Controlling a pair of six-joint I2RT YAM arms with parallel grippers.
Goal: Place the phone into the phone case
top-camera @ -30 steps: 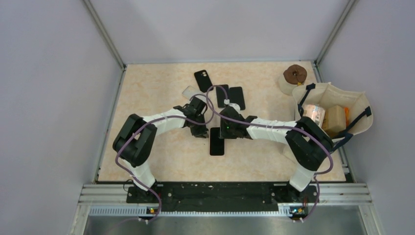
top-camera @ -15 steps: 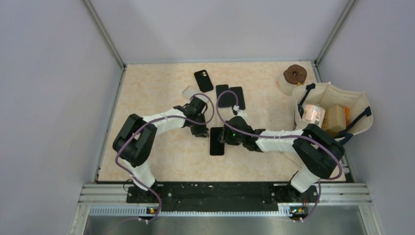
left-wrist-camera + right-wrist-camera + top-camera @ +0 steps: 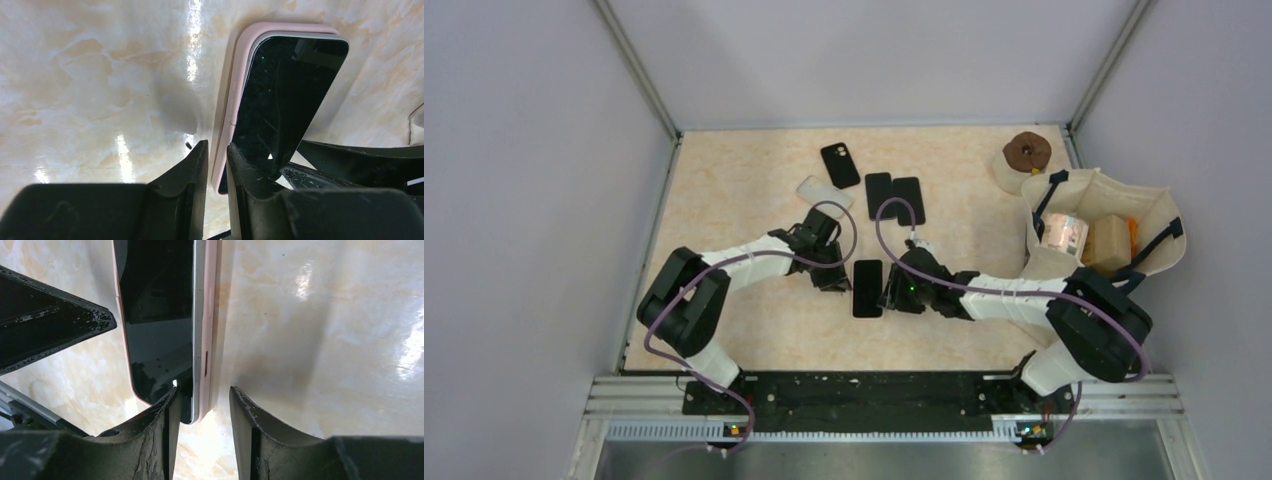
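A black-screened phone (image 3: 867, 288) lies face up in a pink phone case (image 3: 235, 85) at the middle of the table. In the left wrist view the phone (image 3: 290, 100) sits slightly askew, its silver edge showing above the case wall. My left gripper (image 3: 832, 275) is at the case's left side. Its narrow jaws (image 3: 216, 160) straddle the pink rim, one finger over the screen. My right gripper (image 3: 892, 290) is at the right side. Its jaws (image 3: 204, 400) straddle the case rim (image 3: 210, 315) with a gap beside the phone (image 3: 155, 315).
Behind lie a dark phone (image 3: 840, 165), a white case (image 3: 824, 193) and two black slabs (image 3: 894, 197). A brown-cored tape roll (image 3: 1027, 153) and a cream bag (image 3: 1159, 215) holding boxes stand at the right. Grey walls close in three sides.
The right arm moved nearer along the phone's right edge and its jaws widened. The left arm slid nearer along the left edge. The phone stayed put.
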